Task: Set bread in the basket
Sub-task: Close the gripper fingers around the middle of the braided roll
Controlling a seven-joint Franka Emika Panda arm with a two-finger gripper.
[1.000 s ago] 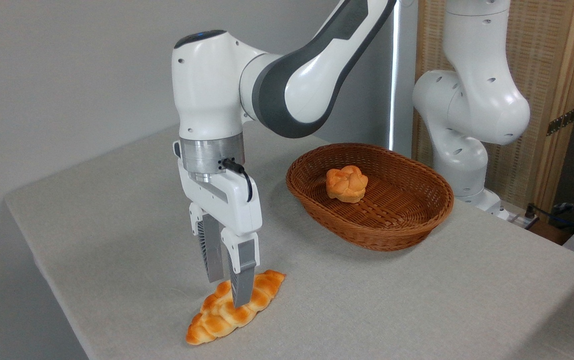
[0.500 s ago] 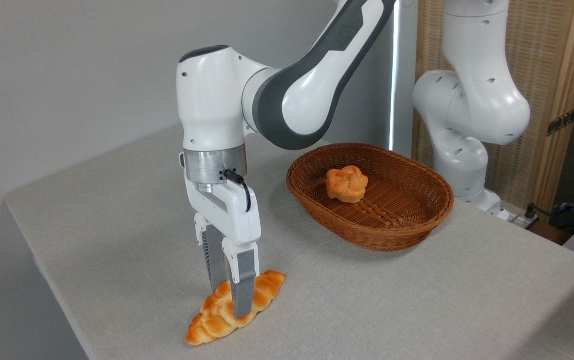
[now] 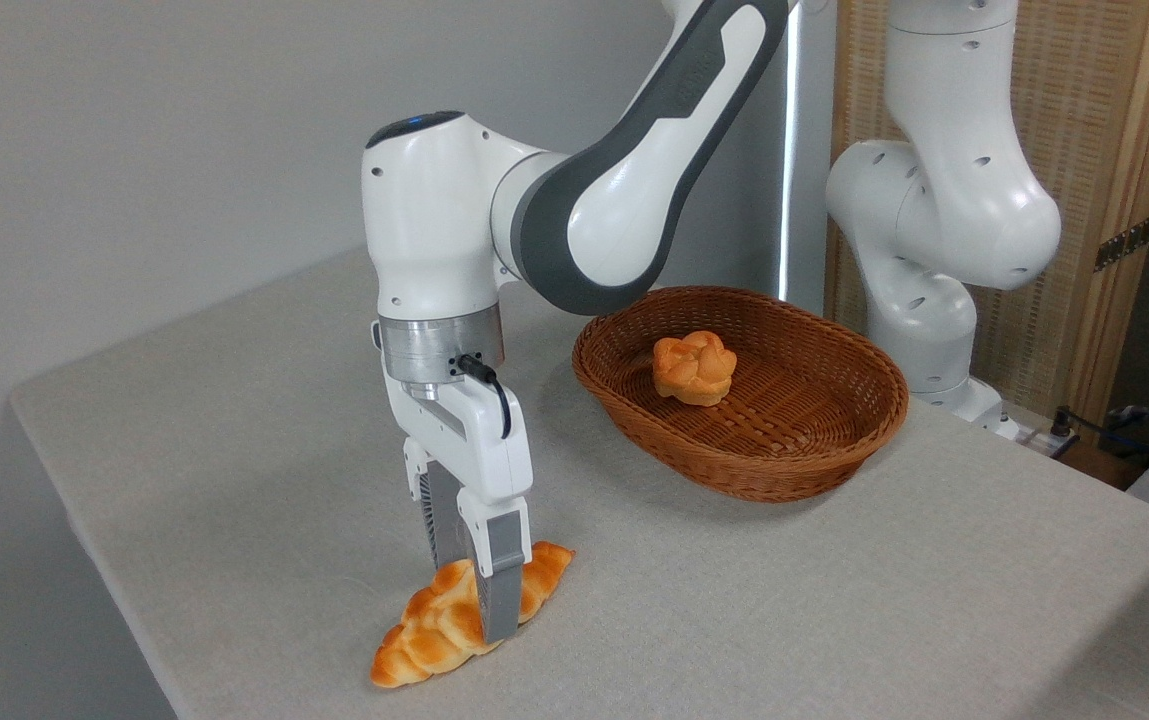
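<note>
Hand is straight above the bread, fingers straddling its middle across the long axis — one in front, one behind. Fingers are wide open around the loaf, not gripping it. Bread lies on the surface near the front edge, long axis pointing roughly toward the basket — well apart, toward the back-right. Bun sits inside it.

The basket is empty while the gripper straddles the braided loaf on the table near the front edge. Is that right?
Not quite. The camera view shows the wicker basket is not empty: a small round knotted bun already sits inside it. The rest holds: the gripper straddles the braided loaf, which lies on the table near its front edge.
</note>
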